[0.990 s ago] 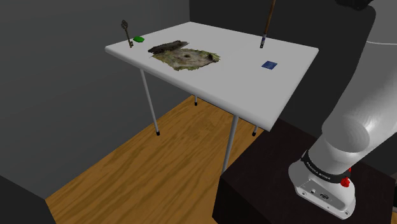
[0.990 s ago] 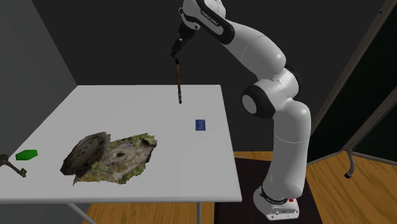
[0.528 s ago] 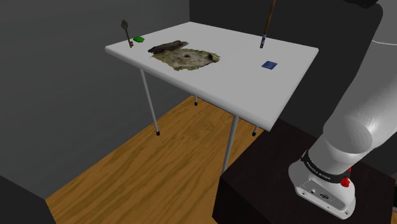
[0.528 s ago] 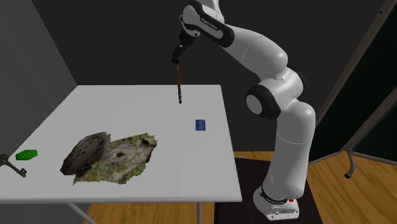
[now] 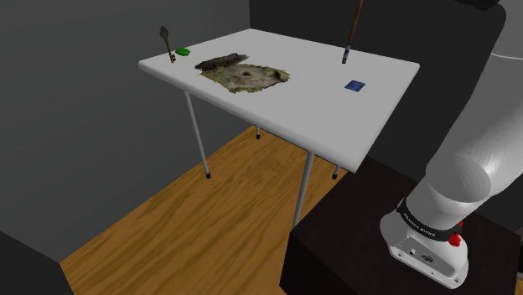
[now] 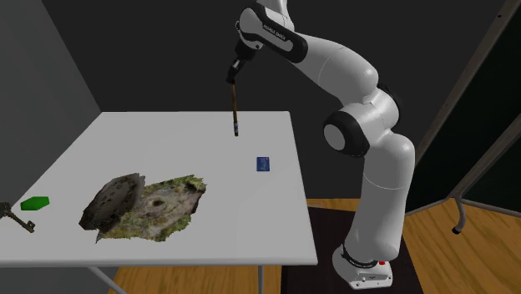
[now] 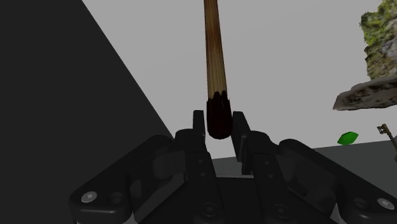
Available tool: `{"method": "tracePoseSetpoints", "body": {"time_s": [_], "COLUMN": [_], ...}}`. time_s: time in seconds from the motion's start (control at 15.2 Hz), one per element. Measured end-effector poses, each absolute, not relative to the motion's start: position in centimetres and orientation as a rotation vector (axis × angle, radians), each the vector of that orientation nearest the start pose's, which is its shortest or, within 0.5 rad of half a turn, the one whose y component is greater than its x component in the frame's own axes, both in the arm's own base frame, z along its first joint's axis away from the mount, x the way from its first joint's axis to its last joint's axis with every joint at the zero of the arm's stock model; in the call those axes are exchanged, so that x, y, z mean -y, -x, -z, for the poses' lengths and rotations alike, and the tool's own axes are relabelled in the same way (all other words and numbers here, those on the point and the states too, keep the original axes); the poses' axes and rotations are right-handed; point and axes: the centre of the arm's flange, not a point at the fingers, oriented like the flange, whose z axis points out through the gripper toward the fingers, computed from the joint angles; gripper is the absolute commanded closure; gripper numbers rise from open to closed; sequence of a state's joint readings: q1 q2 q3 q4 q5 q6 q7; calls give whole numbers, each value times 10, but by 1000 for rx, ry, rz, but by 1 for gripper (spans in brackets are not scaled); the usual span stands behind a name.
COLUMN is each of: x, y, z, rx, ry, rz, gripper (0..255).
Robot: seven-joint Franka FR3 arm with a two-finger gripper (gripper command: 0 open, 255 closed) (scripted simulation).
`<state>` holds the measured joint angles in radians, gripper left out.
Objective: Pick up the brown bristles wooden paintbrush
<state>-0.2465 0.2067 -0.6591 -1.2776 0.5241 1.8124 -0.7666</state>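
No grip yet: the all-black two-finger gripper [image 7: 219, 121] is open around the dark brown bristle end of the wooden paintbrush [image 7: 215, 57], one finger on each side of that dark tip, w/ the light wood handle running straight away from the hand.

From the second exterior view, the gripper [image 6: 233, 73] sits high over the white bench [image 6: 167, 142], and the paintbrush [image 6: 235, 104] is below it. Long axis is nearly upright, far end pointing down at the bench, leaning a touch to that view's right. Can't tell if the lower end touches the top.

Shoulder view has the paintbrush [image 5: 351, 33] running up to the top edge. It also gives the bench [image 5: 318, 109] legs, the wood floor [image 5: 168, 226] and the dark stand [image 5: 352, 243]. A small blue square [image 6: 263, 164] lies near the brush's lower end.
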Motion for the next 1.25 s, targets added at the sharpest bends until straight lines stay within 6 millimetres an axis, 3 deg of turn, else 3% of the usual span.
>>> {"method": "tracePoseSetpoints", "body": {"time_s": [0.33,1.25], "x": [430,431], "y": [-459,-459], "z": [-704,-774], "rx": [-205,-206], "ry": [3017,3017], "rz": [837,837], "gripper": [255,255]}}
